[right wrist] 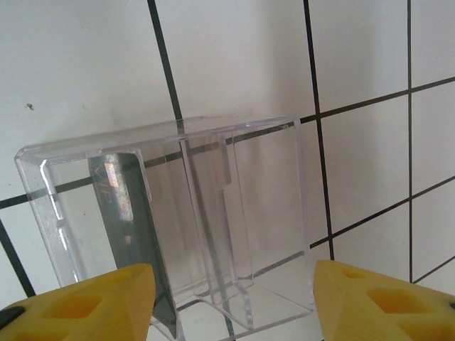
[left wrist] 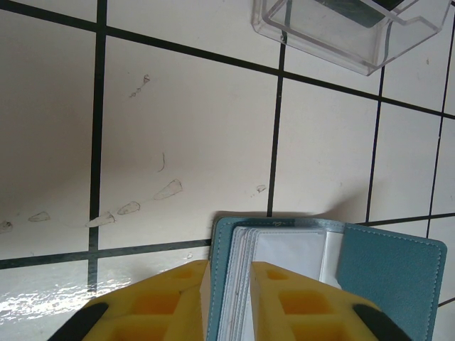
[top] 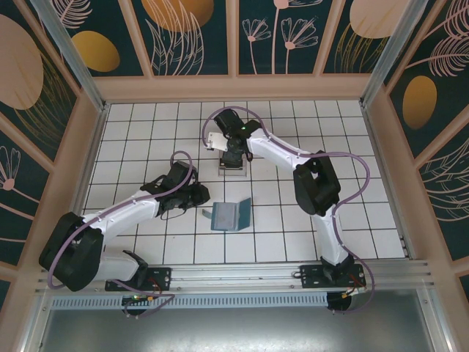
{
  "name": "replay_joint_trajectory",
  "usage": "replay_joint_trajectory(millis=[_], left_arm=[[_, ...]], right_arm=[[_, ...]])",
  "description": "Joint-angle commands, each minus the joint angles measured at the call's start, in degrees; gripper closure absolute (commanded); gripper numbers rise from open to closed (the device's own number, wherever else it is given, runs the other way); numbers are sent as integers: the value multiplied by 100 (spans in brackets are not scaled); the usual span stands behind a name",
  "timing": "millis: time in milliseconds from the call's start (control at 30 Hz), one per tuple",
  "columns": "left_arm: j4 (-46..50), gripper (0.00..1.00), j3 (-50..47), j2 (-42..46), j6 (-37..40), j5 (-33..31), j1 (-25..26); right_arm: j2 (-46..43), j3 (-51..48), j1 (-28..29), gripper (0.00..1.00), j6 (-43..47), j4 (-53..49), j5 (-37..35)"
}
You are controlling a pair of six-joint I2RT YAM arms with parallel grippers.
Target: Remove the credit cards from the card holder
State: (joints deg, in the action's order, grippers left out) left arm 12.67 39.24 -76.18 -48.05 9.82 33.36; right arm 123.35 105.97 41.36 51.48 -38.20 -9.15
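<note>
White tiled surface (top: 146,125) with dark grid lines, boxed in by panels (top: 198,29) painted with flowers and leaves. Card holder (top: 229,215) sits near the middle of the surface, slate-blue, opened at its crease with one flap raised. Left claw (left wrist: 229,284) hangs partly open over the near flap: the blue cover and a pale stack (left wrist: 238,249) of thin edges show between the yellow fingers (left wrist: 170,302); cards or sleeves, cannot tell. The other flap spreads out to the right, raised off the tiles. Farther back stands a clear tray (right wrist: 270,177), well apart from the holder. One dark card (right wrist: 128,213) stands upright in its left compartment, leaning slightly. Right claw (right wrist: 233,277) hangs over the tray, jaws spread wide, one finger to each side, gripping nothing.
</note>
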Motion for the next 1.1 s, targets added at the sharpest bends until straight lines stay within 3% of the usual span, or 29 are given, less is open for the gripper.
replay_joint_trajectory(millis=[0,600,1067], left_arm=[[25,77,11,102,9,-40,-32],[69,77,33,133,39,-42,-40],[166,77,104,185,128,-215,-47]], right_arm=[[174,-152,-63,39,-80,173,-26],[331,-54,-128,39,-99,107,100],[-284,19,-44,38,-863,-53,243]])
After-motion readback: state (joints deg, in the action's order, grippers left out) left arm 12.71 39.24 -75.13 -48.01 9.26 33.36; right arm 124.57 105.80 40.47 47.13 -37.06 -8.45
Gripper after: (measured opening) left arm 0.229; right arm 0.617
